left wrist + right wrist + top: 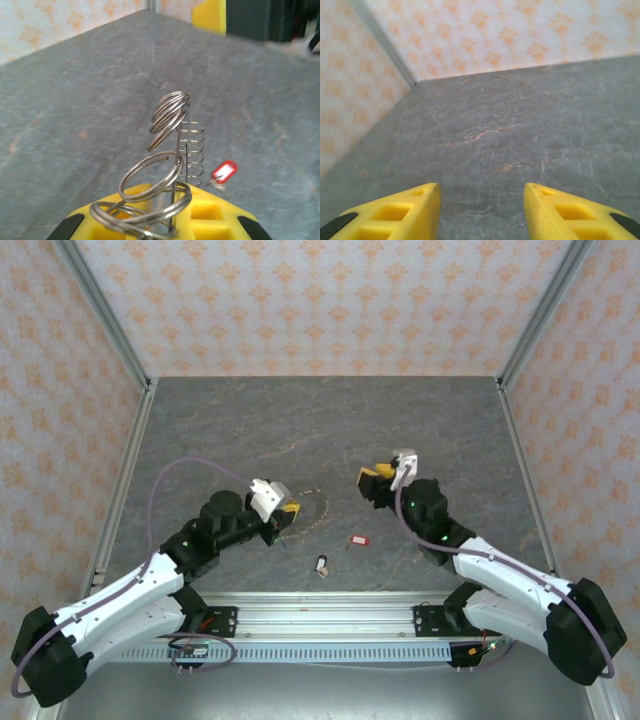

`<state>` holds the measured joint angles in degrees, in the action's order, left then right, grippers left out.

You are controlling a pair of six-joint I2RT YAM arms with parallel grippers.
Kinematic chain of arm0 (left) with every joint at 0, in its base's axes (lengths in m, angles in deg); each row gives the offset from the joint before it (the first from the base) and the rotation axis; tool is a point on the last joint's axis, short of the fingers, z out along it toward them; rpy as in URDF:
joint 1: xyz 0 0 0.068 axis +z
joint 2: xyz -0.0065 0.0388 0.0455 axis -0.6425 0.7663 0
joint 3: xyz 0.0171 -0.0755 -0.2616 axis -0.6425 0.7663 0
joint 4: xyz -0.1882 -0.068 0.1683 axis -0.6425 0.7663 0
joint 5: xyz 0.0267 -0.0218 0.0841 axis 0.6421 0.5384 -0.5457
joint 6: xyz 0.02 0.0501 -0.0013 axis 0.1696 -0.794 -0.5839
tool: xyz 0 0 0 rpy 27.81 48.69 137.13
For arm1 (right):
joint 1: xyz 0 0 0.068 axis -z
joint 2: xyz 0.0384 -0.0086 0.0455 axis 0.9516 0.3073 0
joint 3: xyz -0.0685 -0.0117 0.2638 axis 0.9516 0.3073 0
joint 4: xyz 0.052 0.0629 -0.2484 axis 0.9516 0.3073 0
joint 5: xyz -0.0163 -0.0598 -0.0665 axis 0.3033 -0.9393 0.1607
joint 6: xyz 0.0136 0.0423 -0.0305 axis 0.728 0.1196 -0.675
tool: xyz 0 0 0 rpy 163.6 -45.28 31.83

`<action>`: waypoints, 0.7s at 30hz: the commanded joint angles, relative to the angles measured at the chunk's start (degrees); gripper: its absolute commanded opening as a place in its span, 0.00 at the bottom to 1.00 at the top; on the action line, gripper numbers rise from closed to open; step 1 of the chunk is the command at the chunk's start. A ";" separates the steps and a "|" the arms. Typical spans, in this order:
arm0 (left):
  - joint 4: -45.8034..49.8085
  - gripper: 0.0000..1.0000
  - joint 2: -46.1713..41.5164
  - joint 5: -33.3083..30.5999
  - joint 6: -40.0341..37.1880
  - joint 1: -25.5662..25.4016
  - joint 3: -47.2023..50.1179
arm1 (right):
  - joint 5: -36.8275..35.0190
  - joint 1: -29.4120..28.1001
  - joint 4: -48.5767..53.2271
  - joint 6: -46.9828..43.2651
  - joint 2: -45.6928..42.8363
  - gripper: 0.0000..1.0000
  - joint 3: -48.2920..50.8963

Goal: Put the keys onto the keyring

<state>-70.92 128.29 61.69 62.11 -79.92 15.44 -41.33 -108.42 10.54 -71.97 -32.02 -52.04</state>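
Left tool (pixel 290 512): closed. Its yellow fingers (pixel 210 215) clamp the keyring (pixel 171 111), a thin grey wire ring with several coiled turns. From the left wrist, the wire comes out from between the fingers and stands up above them, with one tight bunch of turns at the top and wider loops lower down. From above, the ring juts out past the fingertips toward the middle of the surface (pixel 300 420), roughly midway between the far and near edges and a little left of centre. I cannot tell whether its lower part touches the surface.

Right tool (pixel 482 192): open. Its two yellow fingers (pixel 395 212) stand well apart, with only bare grey surface between them and nothing in its hold. From above, it sits right of centre, facing the left tool and well apart from the ring.

Red-tagged key (pixel 358 539): lies flat on the surface, between the two tools and nearer the near edge than either. It touches neither tool nor the ring. The left wrist view shows its red tag just beyond the ring's coils.

Black piece (pixel 322 565): lies loose on the surface, close to the near edge and just left of the red-tagged key, apart from it.
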 commanded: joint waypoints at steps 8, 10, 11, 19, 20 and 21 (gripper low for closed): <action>1.06 0.00 2.97 -25.28 -24.23 -11.97 -3.20 | 13.29 2.74 16.78 45.23 3.01 0.55 -9.70; -0.35 0.00 5.65 -30.26 -28.15 -15.44 -3.79 | 14.82 2.74 15.19 49.08 4.36 0.56 -9.84; -1.68 0.00 7.45 -33.91 -30.06 -17.35 -4.22 | 15.62 2.74 14.48 50.51 5.08 0.58 -10.03; -12.38 0.00 13.58 -39.39 -34.91 -21.30 -4.91 | 19.17 -0.04 16.12 52.74 11.43 0.65 -13.68; -12.79 0.00 13.69 -39.17 -35.28 -21.42 -5.05 | 19.19 -0.39 15.77 53.44 11.66 0.65 -13.64; -13.05 0.00 13.68 -39.02 -35.78 -21.60 -5.22 | 18.93 -0.85 15.34 53.95 12.66 0.65 -13.68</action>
<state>-77.19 142.43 25.82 29.50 -100.78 12.88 -23.91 -108.40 25.89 -21.31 -20.63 -64.04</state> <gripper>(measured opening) 0.123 0.653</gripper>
